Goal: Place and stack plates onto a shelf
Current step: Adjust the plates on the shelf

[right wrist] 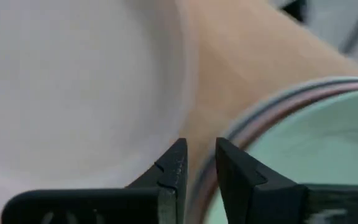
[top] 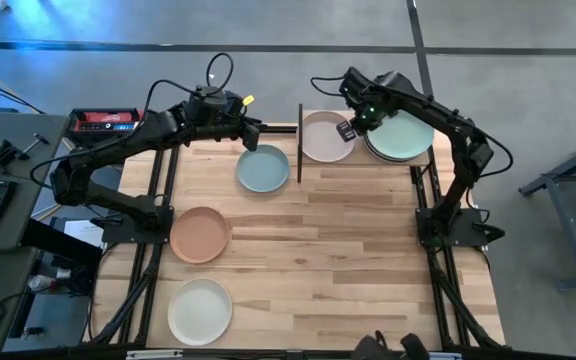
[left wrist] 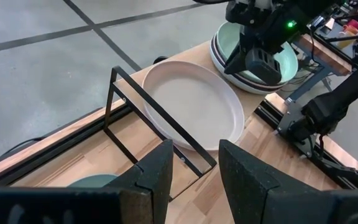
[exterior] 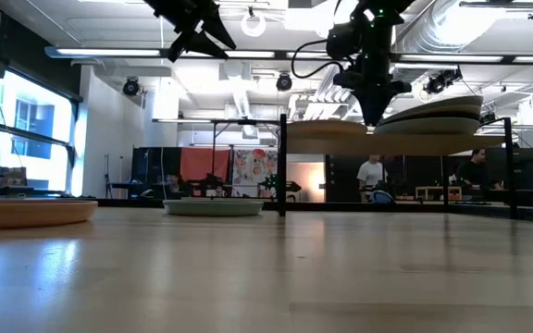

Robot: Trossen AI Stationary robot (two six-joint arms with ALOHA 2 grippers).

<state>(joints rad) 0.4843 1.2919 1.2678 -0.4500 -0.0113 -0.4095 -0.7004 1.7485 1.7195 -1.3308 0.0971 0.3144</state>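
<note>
The shelf (top: pixel 358 161) stands at the table's far right. On it lie a pale plate (top: pixel 320 138) (left wrist: pixel 191 102) and, to its right, a stack with the mint green plate (top: pixel 403 138) (right wrist: pixel 316 143) on top. My right gripper (top: pixel 348 130) (right wrist: pixel 197 155) points down between the pale plate's rim and the stack, open by a narrow gap, with nothing between the fingers. My left gripper (top: pixel 271 128) (left wrist: pixel 194 168) is open and empty. It hovers above the light blue plate (top: pixel 263 168), just left of the shelf's black end frame (left wrist: pixel 160 115).
On the table's left half a terracotta plate (top: pixel 200 234) and a cream plate (top: pixel 200 311) lie flat. The wood between them and the table's right edge is bare. People show in the room behind the table (exterior: pixel 371 173).
</note>
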